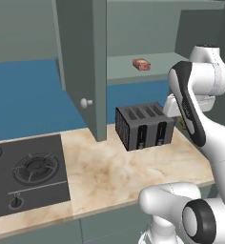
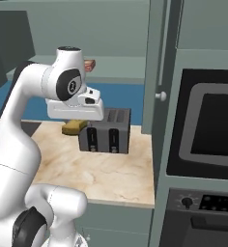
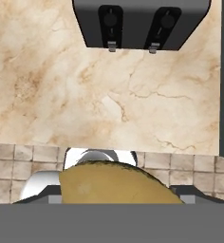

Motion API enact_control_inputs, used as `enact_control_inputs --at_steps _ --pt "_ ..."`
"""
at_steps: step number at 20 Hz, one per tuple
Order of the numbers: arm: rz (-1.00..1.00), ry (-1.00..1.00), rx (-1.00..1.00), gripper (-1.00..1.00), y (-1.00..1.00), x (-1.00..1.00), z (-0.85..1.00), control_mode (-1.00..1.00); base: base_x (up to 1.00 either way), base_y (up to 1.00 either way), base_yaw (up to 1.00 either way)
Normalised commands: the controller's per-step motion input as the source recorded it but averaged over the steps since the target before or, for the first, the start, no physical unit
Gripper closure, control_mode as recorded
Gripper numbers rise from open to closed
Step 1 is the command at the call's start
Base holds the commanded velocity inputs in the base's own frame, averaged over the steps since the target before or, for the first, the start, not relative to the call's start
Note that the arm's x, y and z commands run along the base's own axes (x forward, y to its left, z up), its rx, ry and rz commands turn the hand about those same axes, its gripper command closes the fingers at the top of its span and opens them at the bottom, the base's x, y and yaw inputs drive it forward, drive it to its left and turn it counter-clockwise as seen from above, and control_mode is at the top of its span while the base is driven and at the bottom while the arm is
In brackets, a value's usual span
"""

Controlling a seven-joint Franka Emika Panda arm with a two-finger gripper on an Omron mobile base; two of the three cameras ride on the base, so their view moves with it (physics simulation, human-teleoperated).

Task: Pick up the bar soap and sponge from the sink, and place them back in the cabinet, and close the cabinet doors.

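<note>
The mustard-yellow sponge [image 3: 115, 184] sits between my fingertips, so my gripper [image 3: 116, 197] is shut on it. In the right base view the gripper [image 2: 75, 123] holds the sponge [image 2: 75, 127] well above the counter, left of the toaster. The pinkish-red bar soap [image 1: 141, 64] [image 2: 90, 65] lies on the inner shelf of the grey-green cabinet [image 1: 128, 66]. Both cabinet doors stand open: the left door [image 1: 88, 66] with its round knob, and the right door [image 2: 156, 62], seen edge-on. The sink is out of view.
A black four-slot toaster [image 1: 145, 126] [image 2: 106, 131] [image 3: 141, 23] stands on the marble counter [image 1: 133, 167] below the cabinet. A gas hob [image 1: 24, 171] lies to the left. A dark built-in oven [image 2: 207, 130] fills the tall unit at the right.
</note>
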Motion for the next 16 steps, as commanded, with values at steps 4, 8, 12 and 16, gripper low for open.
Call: enact_control_inputs --at_steps 4,8,12,16 --pt "0.0 0.0 0.0 1.0 0.0 0.0 0.0 1.0 0.09 -0.29 0.03" --pt "0.0 0.0 0.0 1.0 0.0 0.0 0.0 1.0 0.13 -0.32 0.05" --pt "0.0 0.0 0.0 1.0 0.0 0.0 0.0 1.0 0.17 -0.21 0.02" --pt "0.0 0.0 0.0 1.0 0.0 0.0 0.0 1.0 0.23 -0.24 0.04"
